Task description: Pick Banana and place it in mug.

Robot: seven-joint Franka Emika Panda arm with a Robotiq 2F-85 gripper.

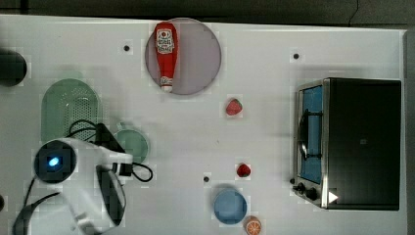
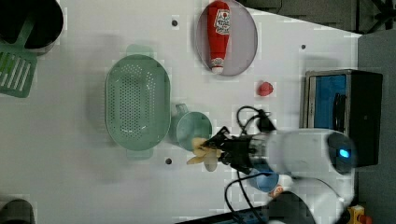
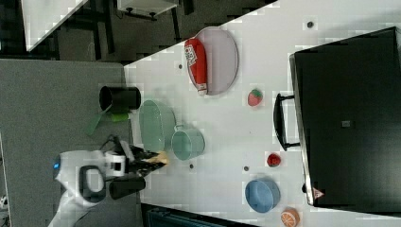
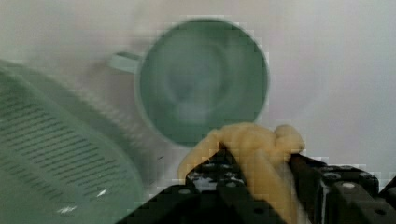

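1. Claw [image 4: 254,170] nearest my wrist camera, clenched on the banana [image 4: 254,142].
2. Banana hangs over the worktop [image 2: 70,163], at the mug's [image 2: 192,130] five o'clock in the left view.

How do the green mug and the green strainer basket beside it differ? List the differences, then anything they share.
The mug is small and round; the strainer basket is much larger and oval. The mug has solid walls; the strainer basket is perforated all over. The mug has one stub handle; the strainer basket has a tab at each end. Both are pale green, upright and empty.
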